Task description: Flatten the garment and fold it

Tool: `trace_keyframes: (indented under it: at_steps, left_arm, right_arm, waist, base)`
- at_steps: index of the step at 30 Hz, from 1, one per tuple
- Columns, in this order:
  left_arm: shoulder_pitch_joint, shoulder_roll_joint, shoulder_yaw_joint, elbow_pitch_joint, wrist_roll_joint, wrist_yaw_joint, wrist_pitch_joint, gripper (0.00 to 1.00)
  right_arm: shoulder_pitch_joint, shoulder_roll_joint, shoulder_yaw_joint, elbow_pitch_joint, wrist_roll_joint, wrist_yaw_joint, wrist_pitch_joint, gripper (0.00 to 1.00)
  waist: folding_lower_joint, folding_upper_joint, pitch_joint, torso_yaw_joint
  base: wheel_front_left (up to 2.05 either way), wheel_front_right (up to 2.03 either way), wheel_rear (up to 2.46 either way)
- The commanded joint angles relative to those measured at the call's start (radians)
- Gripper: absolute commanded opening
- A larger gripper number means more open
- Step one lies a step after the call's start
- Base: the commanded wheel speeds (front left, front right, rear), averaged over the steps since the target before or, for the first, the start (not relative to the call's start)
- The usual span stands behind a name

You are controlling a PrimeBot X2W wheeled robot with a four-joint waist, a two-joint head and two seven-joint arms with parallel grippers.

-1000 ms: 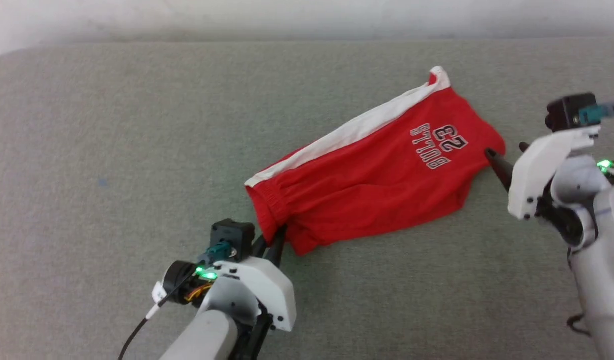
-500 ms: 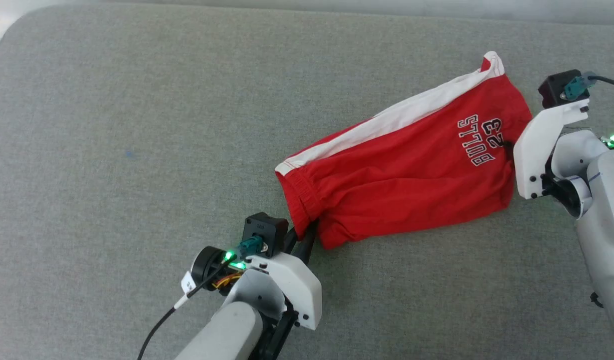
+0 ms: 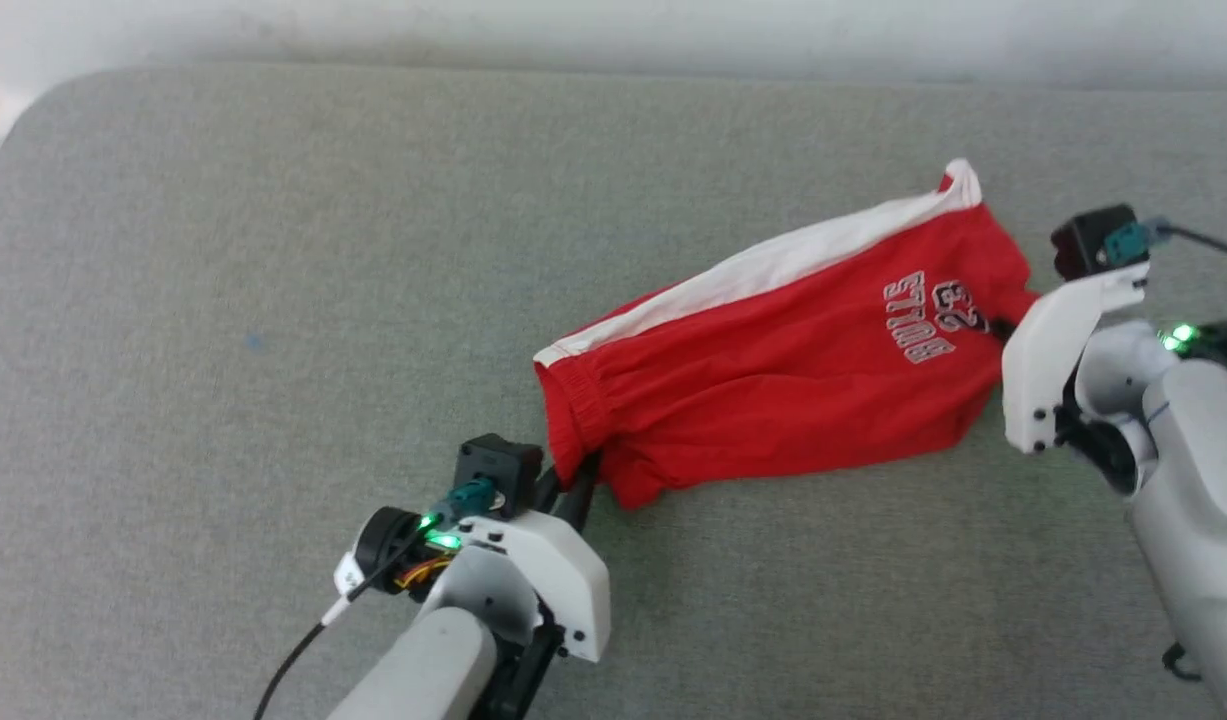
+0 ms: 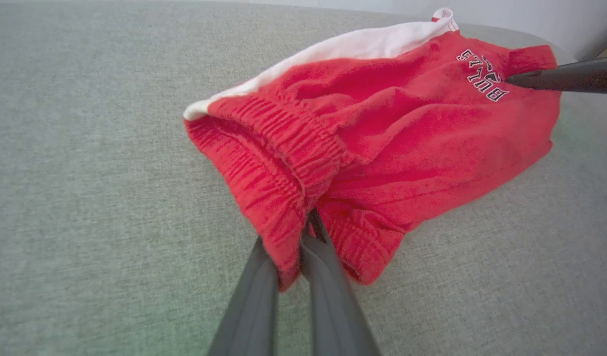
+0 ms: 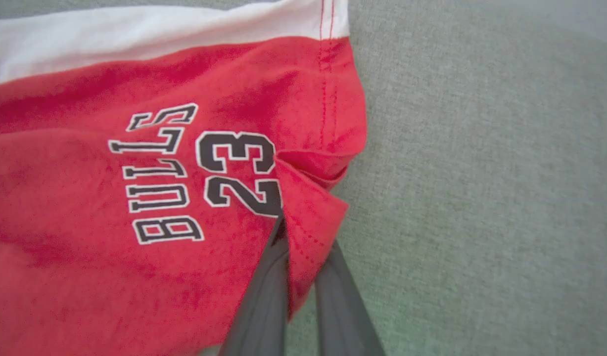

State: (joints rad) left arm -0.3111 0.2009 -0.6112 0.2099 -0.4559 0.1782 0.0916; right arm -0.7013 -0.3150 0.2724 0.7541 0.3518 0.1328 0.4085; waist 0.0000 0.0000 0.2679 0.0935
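Note:
The garment (image 3: pixel 773 380), red shorts with a white side stripe and a "BULLS 23" print, lies stretched slantwise on the grey surface. My left gripper (image 3: pixel 571 478) is shut on the elastic waistband at the garment's lower left end; in the left wrist view the gathered waistband (image 4: pixel 283 198) is pinched between the two fingers (image 4: pixel 254 296). My right gripper (image 3: pixel 1001 326) is shut on the hem at the right end, beside the print. In the right wrist view a fold of the hem (image 5: pixel 308 212) sits between its fingers (image 5: pixel 263 291), next to the "23".
A grey fabric-covered table (image 3: pixel 273 300) spreads wide to the left and in front of the garment. Its far edge meets a pale wall (image 3: pixel 613 30), and the rounded back-left corner (image 3: pixel 43 100) shows.
My right gripper has moved in from beside the hem and closed on it. The left gripper keeps its hold on the waistband. The camera has shifted between frames.

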Motion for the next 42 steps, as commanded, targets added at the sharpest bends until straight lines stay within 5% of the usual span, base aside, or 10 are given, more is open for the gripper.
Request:
trace_keyframes:
  at_steps: [1,17,31,42]
  left_arm:
    - [0.017,0.014,0.011,0.004,-0.012,0.006,-0.01,0.0]
    - [0.111,0.107,0.046,-0.048,-0.072,-0.006,0.023,0.0]
    - [0.253,0.204,0.073,-0.209,-0.179,0.018,0.187,0.0]
    - [0.235,0.225,0.042,-0.141,-0.209,0.011,0.309,0.0]
  right_arm:
    - [0.034,-0.009,0.011,-0.004,0.026,-0.002,-0.022,0.0]
    - [0.3,0.015,-0.044,-0.222,0.173,-0.002,-0.152,0.0]
    - [0.695,0.167,-0.252,-0.653,0.055,-0.002,-0.033,0.0]
    - [0.75,0.201,-0.266,-0.627,-0.015,-0.002,-0.012,0.0]
  waist:
    - [0.0,0.0,-0.053,-0.039]
    - [0.0,0.0,-0.204,-0.115]
    - [0.0,0.0,-0.243,-0.13]
    - [0.0,0.0,-0.194,-0.122]
  base:
    - [0.0,0.0,0.0]
    - [0.0,0.0,0.0]
    - [0.0,0.0,0.0]
    - [0.0,0.0,0.0]
